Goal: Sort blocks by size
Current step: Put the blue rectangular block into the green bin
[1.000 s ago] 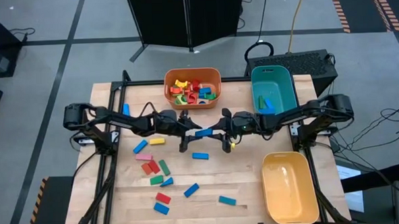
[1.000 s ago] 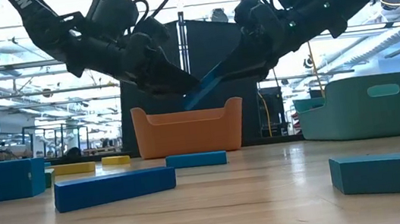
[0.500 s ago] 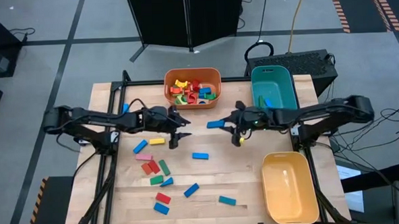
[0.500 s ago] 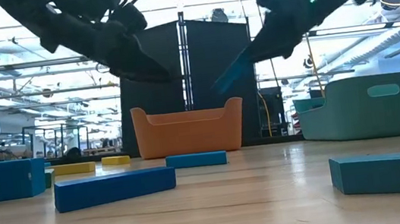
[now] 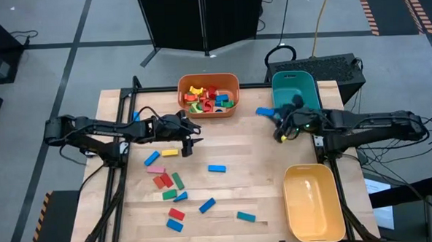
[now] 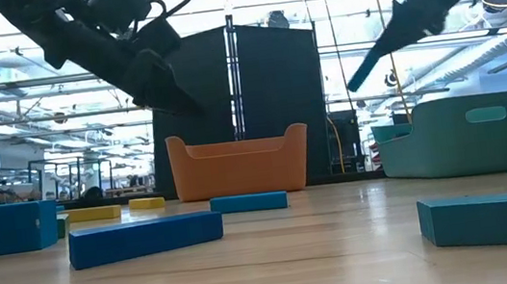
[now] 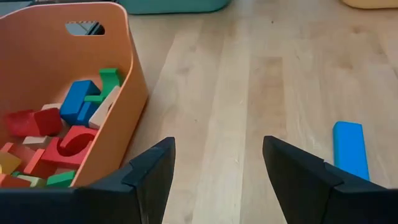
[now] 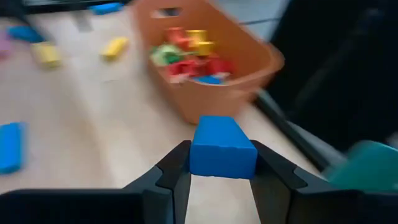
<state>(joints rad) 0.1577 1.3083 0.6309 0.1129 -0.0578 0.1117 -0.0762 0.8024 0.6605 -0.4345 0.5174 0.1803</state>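
Observation:
My right gripper (image 5: 272, 115) is shut on a long blue block (image 5: 263, 111), high above the table just left of the teal bin (image 5: 296, 97). My left gripper (image 5: 194, 136) hangs open and holds nothing, in front of the orange bin (image 5: 208, 83), which holds several coloured blocks (image 7: 68, 127). Several more blocks lie flat on the near left of the table: a blue one (image 5: 216, 168), a yellow one (image 5: 170, 152), a pink one (image 5: 155, 169) and red ones (image 5: 163, 182). My right gripper pinches the blue block between its two fingers, one on each long side (image 8: 194, 163), near the end toward the wrist. The fingers come from the table's right, slanting a little down, and lie along the block. The block sticks out ahead of them, lifted clear.
A yellow bin (image 5: 314, 233) stands at the near right and a black frame (image 5: 117, 118) runs along the table's sides. Bare wood lies in the table's middle between the arms. The low view shows a blue block (image 6: 145, 239) and a teal one (image 6: 495, 217) close by.
My right gripper has carried the blue block from the table's middle up and toward the right far corner, beside the teal bin. My left gripper has drawn away from that block toward the left edge and risen a little.

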